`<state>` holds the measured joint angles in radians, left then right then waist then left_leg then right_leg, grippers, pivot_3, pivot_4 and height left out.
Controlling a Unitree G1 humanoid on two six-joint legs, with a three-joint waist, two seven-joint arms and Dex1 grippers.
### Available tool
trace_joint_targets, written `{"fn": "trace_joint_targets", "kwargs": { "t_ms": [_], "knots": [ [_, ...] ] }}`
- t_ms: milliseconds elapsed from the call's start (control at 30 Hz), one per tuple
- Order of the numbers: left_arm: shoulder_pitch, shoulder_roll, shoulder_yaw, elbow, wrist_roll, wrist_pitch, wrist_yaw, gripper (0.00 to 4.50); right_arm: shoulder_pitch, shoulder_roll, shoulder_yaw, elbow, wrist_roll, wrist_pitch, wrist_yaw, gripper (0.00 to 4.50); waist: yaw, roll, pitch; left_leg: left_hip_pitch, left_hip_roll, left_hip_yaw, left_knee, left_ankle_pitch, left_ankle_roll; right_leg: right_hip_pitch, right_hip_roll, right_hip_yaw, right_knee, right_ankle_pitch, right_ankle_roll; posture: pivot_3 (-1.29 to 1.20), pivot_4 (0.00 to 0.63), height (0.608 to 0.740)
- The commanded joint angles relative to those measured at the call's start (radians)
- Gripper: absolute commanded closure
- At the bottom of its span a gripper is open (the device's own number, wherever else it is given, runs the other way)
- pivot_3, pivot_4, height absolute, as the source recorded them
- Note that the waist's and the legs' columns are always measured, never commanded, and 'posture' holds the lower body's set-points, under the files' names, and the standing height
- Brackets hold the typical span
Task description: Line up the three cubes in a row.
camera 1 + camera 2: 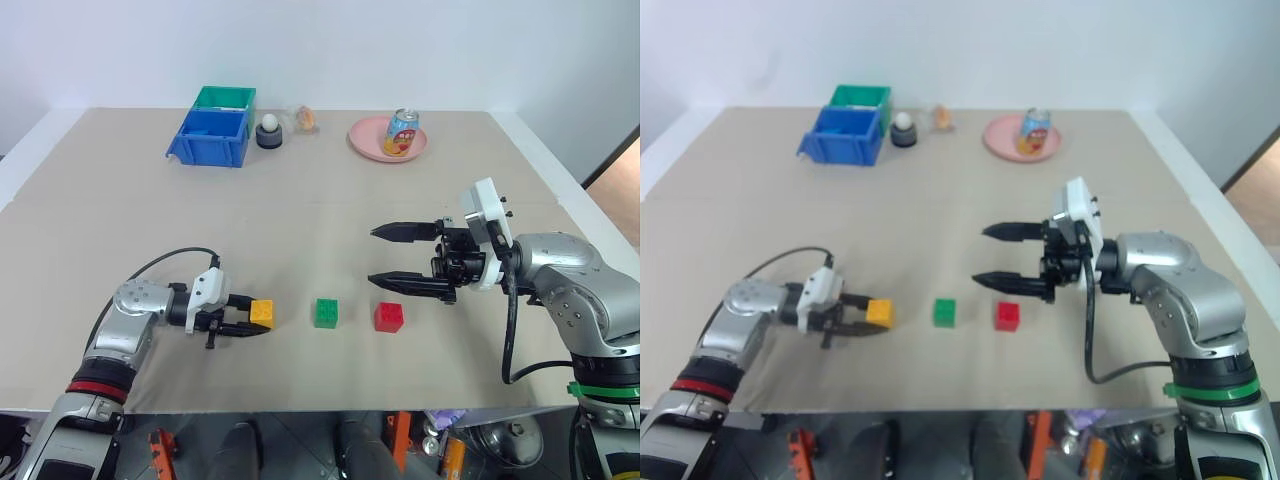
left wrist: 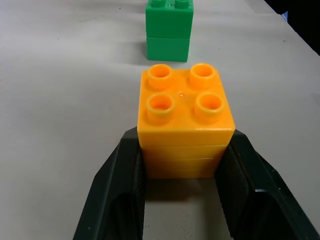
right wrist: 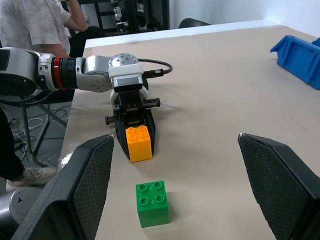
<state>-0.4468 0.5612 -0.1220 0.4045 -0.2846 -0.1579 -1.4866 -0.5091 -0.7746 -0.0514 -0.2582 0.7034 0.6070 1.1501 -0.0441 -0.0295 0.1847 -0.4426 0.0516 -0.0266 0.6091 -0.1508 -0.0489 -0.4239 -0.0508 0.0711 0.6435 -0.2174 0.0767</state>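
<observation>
Left hand [image 1: 245,322] clamps the yellow-orange cube [image 1: 262,313] near the table's front edge [image 1: 300,408]; right hand [image 1: 385,257] hovers spread apart

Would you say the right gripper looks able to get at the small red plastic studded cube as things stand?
Probably yes: the right gripper is open and hovers just above the small red plastic studded cube, nothing lies between them, and the green cube stands apart from it.

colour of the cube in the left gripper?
Yellow-orange cube, clamped in the left gripper; clearest in the left wrist view.
</observation>
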Motion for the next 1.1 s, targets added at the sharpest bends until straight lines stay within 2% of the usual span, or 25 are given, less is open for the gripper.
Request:
{"fn": "trace_joint_targets", "kwargs": {
  "t_ms": [33, 67, 100, 167, 333, 500, 767, 1000, 1100],
  "knots": [
    [-0.016, -0.004, 0.001, 0.006, 0.010, -0.031, 0.006, 3.18, -0.017, -0.007, -0.033, -0.025, 0.015, -0.007, -0.003, 0.40, 0.000, 0.000, 0.000, 0.000, 0.000, 0.000, 0.000, 0.000, 0.000, 0.000, 0.000, 0.000, 0.000, 0.000, 0.000, 0.00, 0.150, 0.740],
    [-0.018, -0.006, 0.000, 0.009, 0.011, -0.034, 0.007, 3.18, -0.017, -0.007, -0.034, -0.024, 0.015, -0.007, -0.003, 0.40, 0.000, 0.000, 0.000, 0.000, 0.000, 0.000, 0.001, 0.000, 0.000, 0.000, 0.000, 0.000, 0.001, 0.000, 0.000, 0.00, 0.150, 0.740],
    [-0.021, -0.010, 0.003, 0.016, 0.013, -0.040, 0.016, 2.37, -0.017, -0.007, -0.035, -0.025, 0.016, -0.007, -0.003, 0.40, 0.000, 0.000, 0.000, 0.000, 0.000, 0.000, 0.001, 0.000, 0.000, 0.000, 0.000, 0.000, 0.001, 0.000, 0.000, 0.00, 0.150, 0.740],
    [-0.034, -0.019, 0.009, 0.032, 0.017, -0.052, 0.034, 1.79, -0.017, -0.007, -0.035, -0.024, 0.015, -0.008, -0.004, 0.40, 0.000, 0.000, 0.000, 0.000, 0.000, 0.000, 0.002, 0.000, 0.000, 0.000, 0.000, 0.000, 0.002, 0.000, 0.000, 0.00, 0.150, 0.740],
    [-0.065, -0.039, 0.017, 0.073, 0.036, -0.092, 0.079, 0.04, -0.018, -0.007, -0.035, -0.020, 0.015, -0.009, -0.003, 0.40, 0.001, 0.000, 0.000, 0.000, 0.000, 0.000, 0.003, 0.001, 0.001, 0.001, 0.000, 0.000, 0.002, 0.001, 0.000, 0.00, 0.150, 0.740],
    [-0.033, -0.035, 0.015, -0.013, -0.038, -0.022, 0.021, 0.01, -0.020, -0.009, -0.038, -0.018, 0.017, -0.008, 0.000, 0.40, 0.000, 0.000, 0.000, 0.000, 0.000, 0.000, 0.003, 0.001, 0.001, 0.001, 0.000, 0.000, 0.002, 0.001, 0.000, 0.00, 0.150, 0.740],
    [0.012, -0.016, 0.065, -0.289, -0.242, 0.315, 0.069, 0.01, -0.031, -0.011, -0.038, -0.001, 0.016, -0.009, 0.011, 0.40, -0.001, 0.000, 0.000, 0.000, 0.000, 0.000, 0.003, 0.001, 0.001, 0.001, 0.001, 0.000, 0.003, 0.001, 0.000, 0.00, 0.150, 0.740],
    [-0.030, -0.027, 0.133, -0.293, -0.225, 0.263, 0.162, 0.01, -0.041, -0.008, -0.031, 0.012, 0.014, -0.013, 0.020, 0.40, -0.001, 0.000, 0.000, 0.002, 0.000, -0.001, 0.003, 0.001, 0.001, 0.001, 0.001, 0.000, 0.003, 0.001, -0.001, 0.00, 0.150, 0.740],
    [-0.057, -0.037, 0.187, -0.327, -0.287, 0.376, 0.266, 0.01, -0.042, -0.006, -0.028, 0.015, 0.009, -0.017, 0.019, 0.40, -0.001, 0.000, 0.000, 0.001, 0.000, -0.001, 0.004, 0.001, 0.001, 0.002, 0.001, 0.000, 0.003, 0.001, 0.000, 0.00, 0.150, 0.740]
  ]
}}
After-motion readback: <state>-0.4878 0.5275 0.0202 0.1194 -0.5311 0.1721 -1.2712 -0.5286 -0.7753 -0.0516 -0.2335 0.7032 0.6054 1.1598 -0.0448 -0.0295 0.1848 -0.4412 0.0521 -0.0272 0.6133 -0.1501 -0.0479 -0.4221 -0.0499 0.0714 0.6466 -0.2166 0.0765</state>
